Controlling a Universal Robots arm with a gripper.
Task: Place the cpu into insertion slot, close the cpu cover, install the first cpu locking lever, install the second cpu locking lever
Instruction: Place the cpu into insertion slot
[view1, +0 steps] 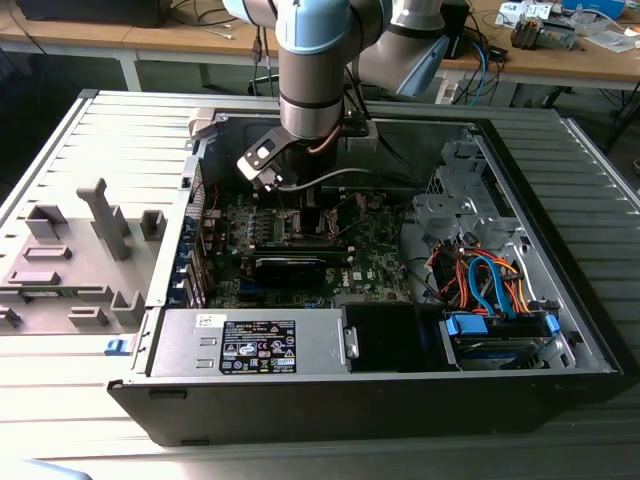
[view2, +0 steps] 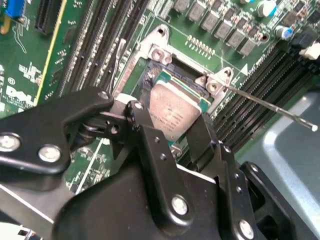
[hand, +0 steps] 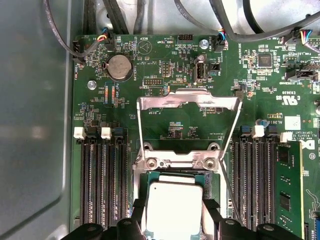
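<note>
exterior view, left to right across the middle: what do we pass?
grey jig → gripper → blue cables

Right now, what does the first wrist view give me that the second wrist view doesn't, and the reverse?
First wrist view: the cpu cover swung open, plus the coin battery further up the board. Second wrist view: a thin lever rod sticking out free. Both wrist views: the gripper closed on the cpu at the insertion slot, with memory slots on either side.
</note>
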